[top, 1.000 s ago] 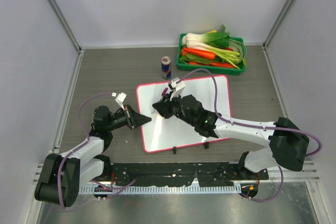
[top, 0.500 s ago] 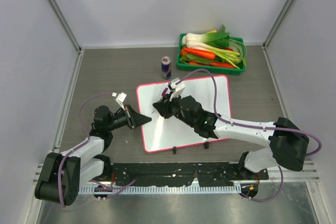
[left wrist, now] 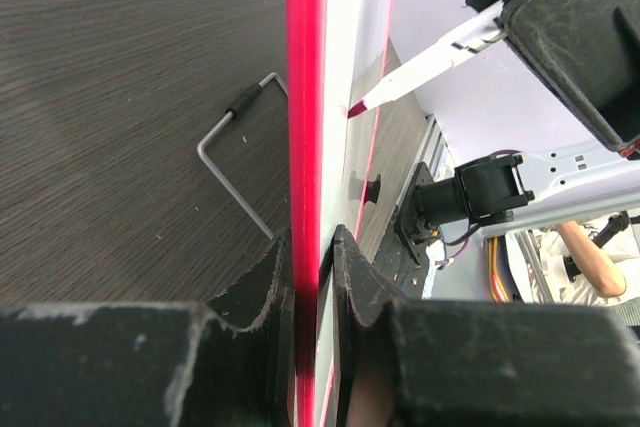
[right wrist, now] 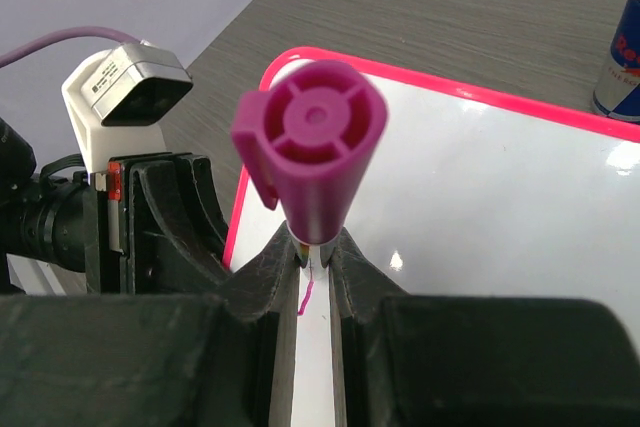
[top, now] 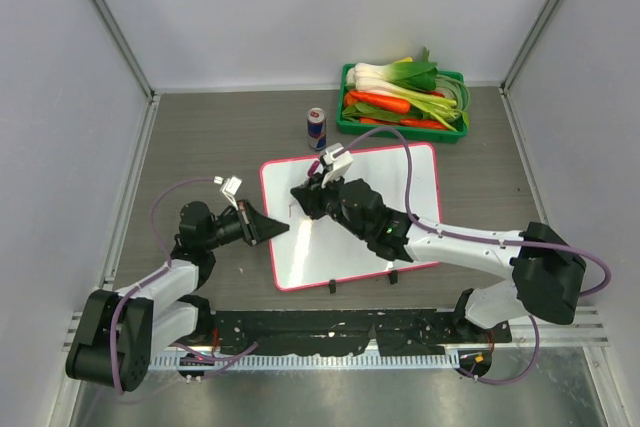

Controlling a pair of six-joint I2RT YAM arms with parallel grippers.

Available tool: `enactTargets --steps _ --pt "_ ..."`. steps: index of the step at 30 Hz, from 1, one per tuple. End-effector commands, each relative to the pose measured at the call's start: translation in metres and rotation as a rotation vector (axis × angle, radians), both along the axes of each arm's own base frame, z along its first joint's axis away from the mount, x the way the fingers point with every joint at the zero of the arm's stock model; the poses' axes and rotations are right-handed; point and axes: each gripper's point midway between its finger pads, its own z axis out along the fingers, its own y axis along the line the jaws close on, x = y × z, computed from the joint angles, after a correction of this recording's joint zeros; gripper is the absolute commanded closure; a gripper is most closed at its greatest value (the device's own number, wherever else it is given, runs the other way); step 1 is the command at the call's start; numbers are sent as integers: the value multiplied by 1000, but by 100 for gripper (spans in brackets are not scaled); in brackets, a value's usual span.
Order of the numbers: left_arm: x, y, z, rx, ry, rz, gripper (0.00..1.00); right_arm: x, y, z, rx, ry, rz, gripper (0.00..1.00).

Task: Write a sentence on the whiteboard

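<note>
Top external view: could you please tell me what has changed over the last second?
The right gripper, shut on the marker, shifted slightly toward the far edge of the whiteboard; a short pink stroke shows under the tip. The left gripper stays clamped on the whiteboard's left edge. The whiteboard, can and basket have not moved.

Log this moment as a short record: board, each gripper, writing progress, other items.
whiteboard: pink-framed, between the two arms
left gripper: shut on the whiteboard's left edge
right gripper: shut on a marker, tip at the board's surface near its left side
writing: only one short pink stroke visible
other items: can and green basket of vegetables beyond the board's far edge
</note>
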Motion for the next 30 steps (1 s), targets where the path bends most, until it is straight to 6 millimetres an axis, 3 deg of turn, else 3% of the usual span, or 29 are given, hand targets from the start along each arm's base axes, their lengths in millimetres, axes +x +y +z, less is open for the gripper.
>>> enactTargets --steps 1,15,30 --pt "8 4 -13 62 -46 45 100 14 -2 17 -4 -50 -64 98" --pt "7 3 -13 64 -51 38 100 21 -8 20 -64 -77 -101 99" --pt "7 3 -13 65 -53 36 100 12 -8 -2 -101 -29 -57 98"
